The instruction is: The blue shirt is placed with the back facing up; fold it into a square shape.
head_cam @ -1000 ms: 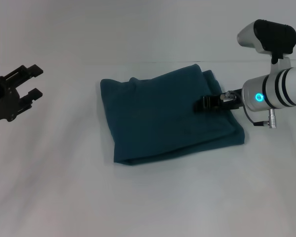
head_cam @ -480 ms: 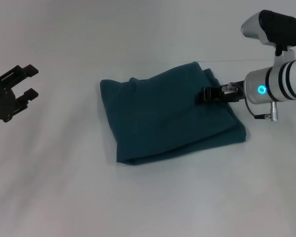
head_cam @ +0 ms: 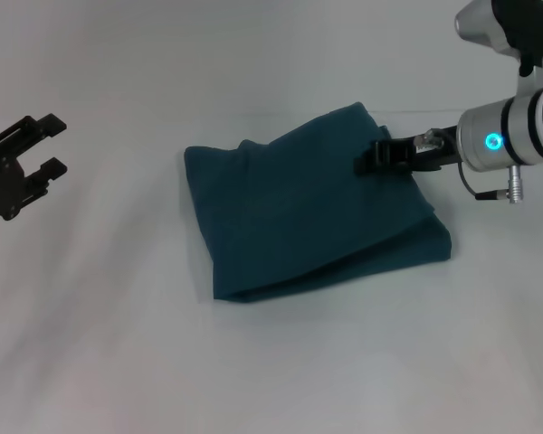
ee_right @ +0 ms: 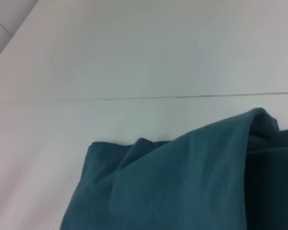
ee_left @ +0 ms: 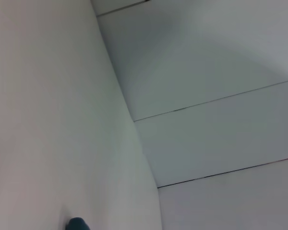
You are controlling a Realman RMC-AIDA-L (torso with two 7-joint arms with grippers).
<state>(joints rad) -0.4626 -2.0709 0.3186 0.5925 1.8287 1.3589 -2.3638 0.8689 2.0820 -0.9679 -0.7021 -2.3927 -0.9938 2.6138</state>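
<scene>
Blue shirt (head_cam: 312,212) lies mid-surface (head_cam: 344,362), already folded into a rough, slightly skewed square. Your right gripper (head_cam: 371,159) sits at its far right corner; its fingers are nearly closed, pinching the cloth. Your left gripper (head_cam: 38,147) hangs well to the left, fingers spread, holding nothing. Judged from this, only tidying remains: square the far edge, then clear away.

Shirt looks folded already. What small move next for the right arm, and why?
Probably draw the gripped top layer to the right, to straighten the fold. The blue shirt already lies as a rough square on the table; the left gripper hangs open, well off to the side.
</scene>
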